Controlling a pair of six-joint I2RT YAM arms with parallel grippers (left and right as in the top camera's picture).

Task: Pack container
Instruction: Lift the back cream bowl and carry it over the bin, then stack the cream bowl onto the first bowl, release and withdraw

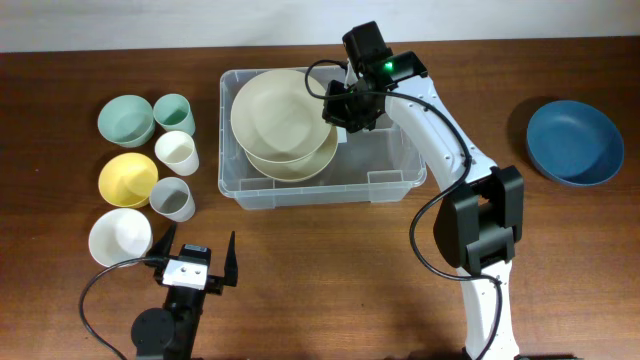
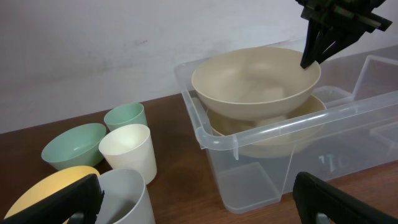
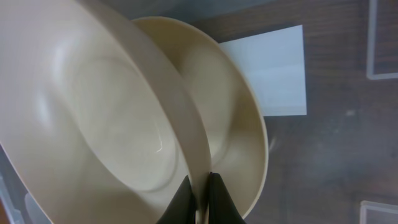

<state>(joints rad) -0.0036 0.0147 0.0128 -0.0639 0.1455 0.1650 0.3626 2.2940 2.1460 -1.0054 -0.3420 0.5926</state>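
Note:
The clear plastic container [image 1: 385, 185] sits mid-table; it also shows in the left wrist view [image 2: 261, 134]. A cream bowl [image 1: 295, 165] lies in its left half. My right gripper [image 1: 342, 108] is shut on the rim of a second cream bowl [image 1: 275, 115] and holds it tilted just above the first. In the right wrist view the fingers [image 3: 200, 186] pinch the upper bowl's rim [image 3: 112, 124], with the lower bowl [image 3: 245, 124] and the white label [image 3: 273, 68] behind. My left gripper [image 1: 195, 262] is open and empty near the front edge.
Left of the container stand a green bowl [image 1: 125, 119], green cup [image 1: 173, 113], cream cup [image 1: 177, 152], yellow bowl [image 1: 127, 179], grey cup [image 1: 171, 198] and white bowl [image 1: 119, 236]. A blue bowl [image 1: 574, 141] sits at the far right.

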